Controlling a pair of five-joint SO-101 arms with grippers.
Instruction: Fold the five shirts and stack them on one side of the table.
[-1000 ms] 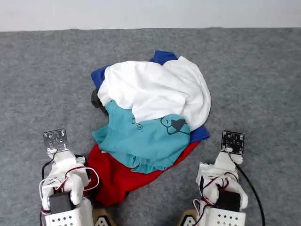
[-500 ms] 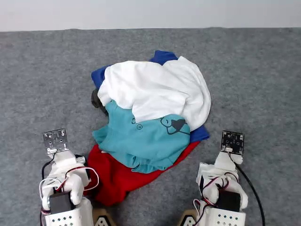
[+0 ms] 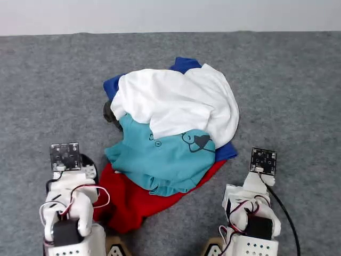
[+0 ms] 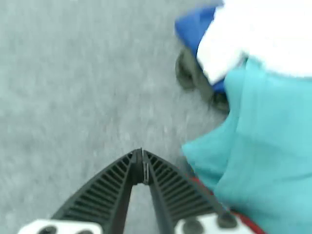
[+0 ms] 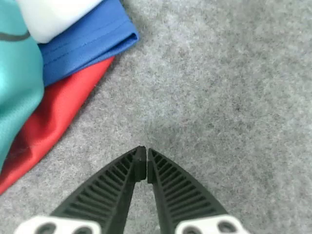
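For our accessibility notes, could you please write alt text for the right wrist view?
The right hand, shut and holding nothing, points at the grey table beside the edge of a pile of shirts. There a white shirt lies over a blue shirt, the blue over a red shirt, and a teal shirt overlaps the red.

grey felt table [image 3: 287,96], shirt pile [image 3: 170,138]
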